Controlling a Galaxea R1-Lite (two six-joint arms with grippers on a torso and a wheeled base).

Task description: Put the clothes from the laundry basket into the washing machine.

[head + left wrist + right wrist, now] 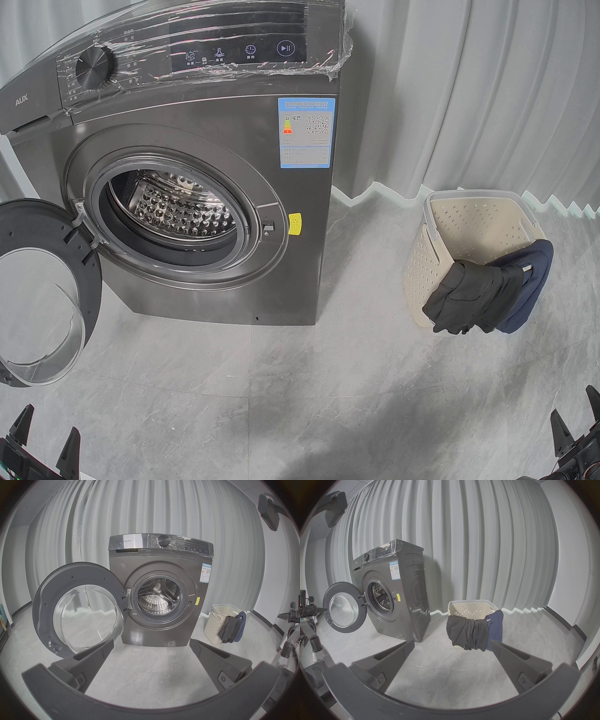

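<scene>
Clothes: a black garment (475,297) and a navy garment (536,275) are hanging over the laundry basket (475,194) rim, easy to pinch.
Machine: the washing machine (187,119) is standing nearby, door (37,220) swung open for loading.
Arms: my left end effector (47,431) and right end effector (574,412) are hovering wide open, empty, high over the floor (312,387).
</scene>
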